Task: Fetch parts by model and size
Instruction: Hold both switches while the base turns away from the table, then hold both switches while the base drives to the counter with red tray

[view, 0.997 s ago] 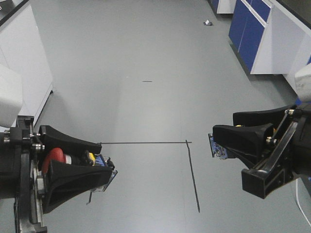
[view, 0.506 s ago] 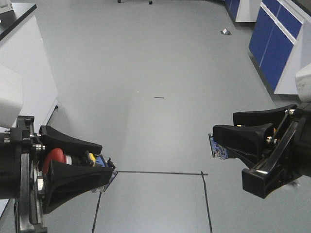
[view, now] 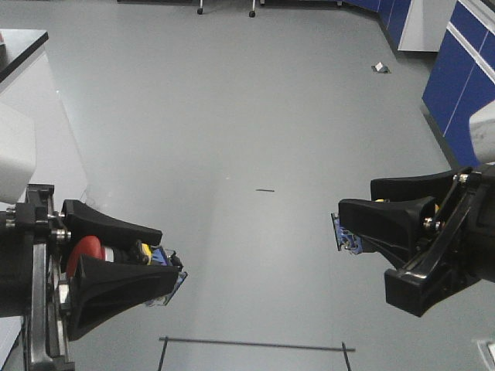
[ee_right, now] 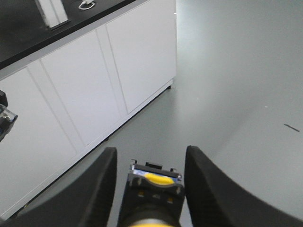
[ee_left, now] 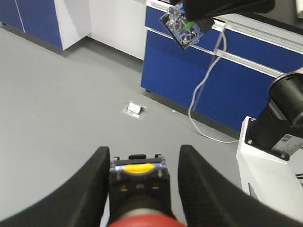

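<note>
Exterior front-facing: we see both arms level, pointing forward above floor tape line point(view: 255, 345). Left gripper point(view: 168, 259) pinches red-capped switch point(view: 87, 251); right gripper point(view: 356, 205) pinches yellow-capped switch point(view: 347, 233). Both switches held aloft above tape line.

Both arms are held low and well apart, fingertips angled inward toward each other, the left gripper point(view: 170, 256) with its black fingers clamped on the red-capped switch point(view: 87, 251) and the right gripper point(view: 354, 216) gripping the yellow-capped switch point(ee_right: 152, 179) the same way.
</note>
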Robot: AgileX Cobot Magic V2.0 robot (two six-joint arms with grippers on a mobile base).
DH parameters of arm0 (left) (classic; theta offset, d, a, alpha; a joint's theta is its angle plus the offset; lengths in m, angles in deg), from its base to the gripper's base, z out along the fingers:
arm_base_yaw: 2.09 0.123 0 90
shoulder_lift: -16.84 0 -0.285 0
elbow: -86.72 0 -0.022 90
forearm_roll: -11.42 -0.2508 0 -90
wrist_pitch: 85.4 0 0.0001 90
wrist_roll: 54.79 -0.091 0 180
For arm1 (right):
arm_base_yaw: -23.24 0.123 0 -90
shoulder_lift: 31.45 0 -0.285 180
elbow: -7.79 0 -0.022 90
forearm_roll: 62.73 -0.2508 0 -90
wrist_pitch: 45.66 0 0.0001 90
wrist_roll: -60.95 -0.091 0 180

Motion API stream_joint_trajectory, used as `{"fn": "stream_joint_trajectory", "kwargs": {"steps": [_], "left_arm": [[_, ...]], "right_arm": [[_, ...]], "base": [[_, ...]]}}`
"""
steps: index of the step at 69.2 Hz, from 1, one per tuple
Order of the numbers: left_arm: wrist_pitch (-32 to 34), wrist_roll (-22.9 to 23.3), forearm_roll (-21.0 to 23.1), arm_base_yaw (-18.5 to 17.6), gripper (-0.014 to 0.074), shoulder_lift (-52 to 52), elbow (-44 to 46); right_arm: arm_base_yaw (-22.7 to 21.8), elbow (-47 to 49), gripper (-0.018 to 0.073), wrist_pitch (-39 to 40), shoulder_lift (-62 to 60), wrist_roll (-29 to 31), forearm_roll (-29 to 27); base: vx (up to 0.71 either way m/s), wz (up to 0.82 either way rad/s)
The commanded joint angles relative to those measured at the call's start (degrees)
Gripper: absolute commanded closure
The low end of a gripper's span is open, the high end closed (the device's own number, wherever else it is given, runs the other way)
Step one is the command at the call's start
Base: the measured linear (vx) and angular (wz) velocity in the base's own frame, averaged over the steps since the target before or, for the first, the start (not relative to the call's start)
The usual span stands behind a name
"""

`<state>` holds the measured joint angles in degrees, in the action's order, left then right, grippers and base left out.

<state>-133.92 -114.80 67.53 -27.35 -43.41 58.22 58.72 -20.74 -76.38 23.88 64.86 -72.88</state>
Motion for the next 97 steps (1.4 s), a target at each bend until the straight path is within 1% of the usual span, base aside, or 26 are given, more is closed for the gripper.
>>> {"fn": "stream_joint_trajectory", "kwargs": {"steps": [1,63,97], "left_arm": [[1.7,0.3,3.2,-0.3,0.0603,0.6,1.7],[1.7,0.3,3.2,-0.3,0.0603,0.5,1.7],[1.7,0.3,3.2,-0.3,0.0603,0.6,1.7]], "right_arm": [[0.0,1.6,0.0564,4.3,-0.6,0.6,-0.2],[0.0,1.6,0.0564,4.3,-0.6,0.6,-0.2],[0.0,1.6,0.0564,4.3,-0.6,0.6,-0.2]], "base": [[0.51,0.0],[0.52,-0.09],[0.58,0.03]]}}
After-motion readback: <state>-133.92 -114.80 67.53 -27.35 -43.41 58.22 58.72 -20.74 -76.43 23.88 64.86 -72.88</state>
